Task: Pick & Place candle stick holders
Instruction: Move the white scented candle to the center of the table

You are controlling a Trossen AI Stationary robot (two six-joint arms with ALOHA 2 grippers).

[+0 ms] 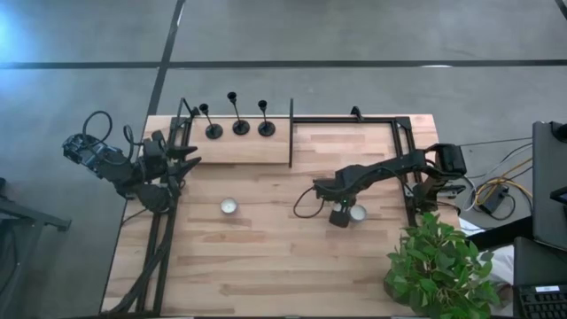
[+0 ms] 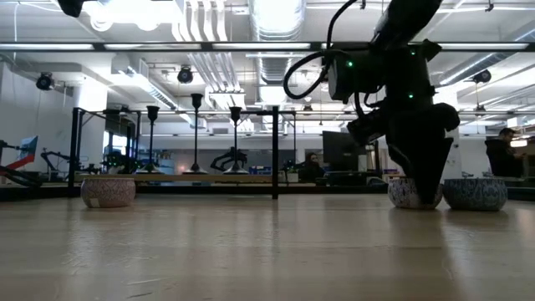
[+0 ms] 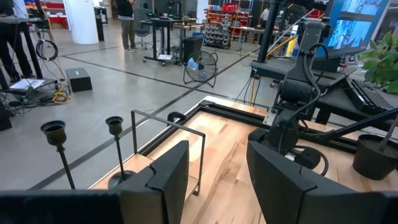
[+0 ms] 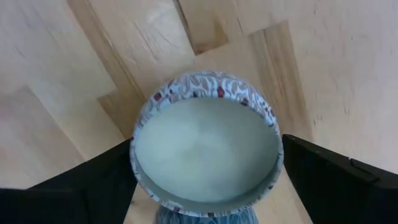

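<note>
The left gripper waits at the table's left edge, raised off the wood, its jaws standing partly apart with nothing between them. Ahead of those jaws and off to one side, the three candle stick holders stand upright in a row on the far strip of the table, close beside a thin black rail — all well apart from either gripper. Near the left jaws but clear of them, a patterned tealight tin sits alone on the boards. Further right, the right gripper is lowered to the tabletop, jaws spread wide, with a second tealight tin sitting squarely between its fingers — whether the pads touch its wall cannot be told. Just outside those jaws rests a third tin.
</note>
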